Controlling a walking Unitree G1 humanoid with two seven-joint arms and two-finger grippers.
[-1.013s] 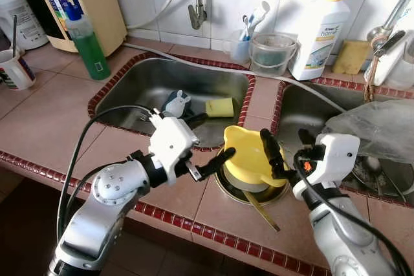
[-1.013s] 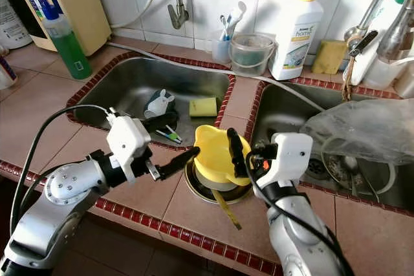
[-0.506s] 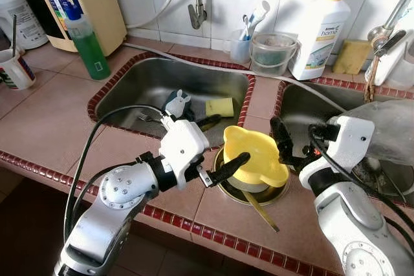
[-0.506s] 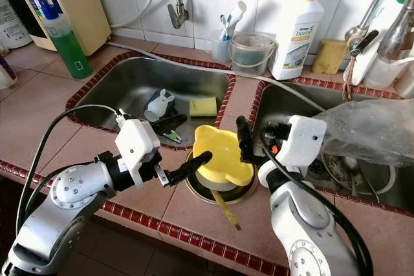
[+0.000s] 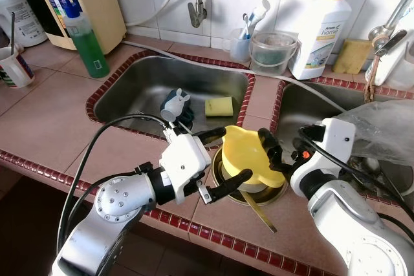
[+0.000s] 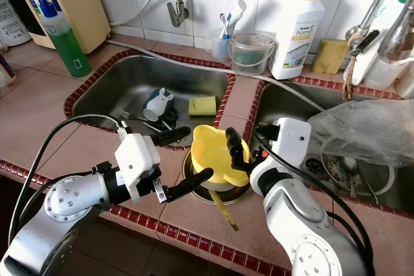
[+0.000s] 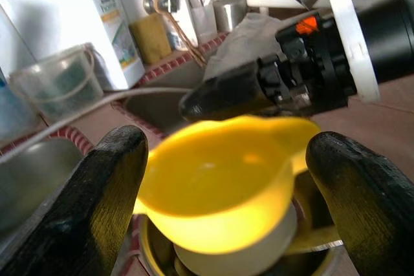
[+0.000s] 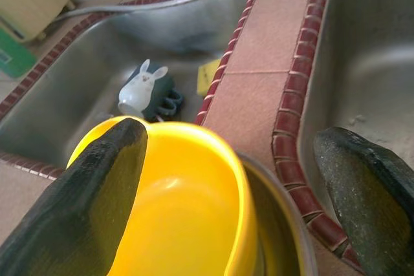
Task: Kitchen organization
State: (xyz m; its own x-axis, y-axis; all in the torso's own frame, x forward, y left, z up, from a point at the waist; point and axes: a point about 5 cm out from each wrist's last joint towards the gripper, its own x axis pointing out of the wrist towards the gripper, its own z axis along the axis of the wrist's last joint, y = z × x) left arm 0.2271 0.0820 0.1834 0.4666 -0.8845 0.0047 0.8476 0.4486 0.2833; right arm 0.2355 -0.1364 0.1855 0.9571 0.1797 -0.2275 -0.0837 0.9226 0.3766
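Left eye view is showing the yellow bowl (image 5: 251, 154) sitting tilted on a stack inside a metal bowl (image 5: 252, 193), on the counter (image 5: 52, 121) strip between the two sinks, close to the counter's front edge. The left gripper (image 5: 223, 158) is coming at the yellow bowl from its left side, with its fingers spread wide: one finger is lying over the rim on the sink side, the other is reaching along the bowl's front side, so the bowl is sitting between them but they are not closing on it yet. The right gripper (image 5: 283, 153) is standing at the bowl's right side, also open wide; in the right wrist view one finger (image 8: 90, 198) is lying against the yellow rim and the other (image 8: 372, 192) is hanging well apart over the right sink (image 5: 304, 105). Both grippers are about equally near, and I judge that the left one is better placed to take the bowl.

A yellow handle (image 5: 262, 210) is sticking out from under the stack toward the counter's front edge. In the left sink (image 5: 139, 82) a bunny cup (image 5: 173, 103) and a sponge (image 5: 218, 106) are lying near the right wall. The room around the bowl is narrow: sinks on both sides, the front edge just beside, and the stack could slide if pushed.
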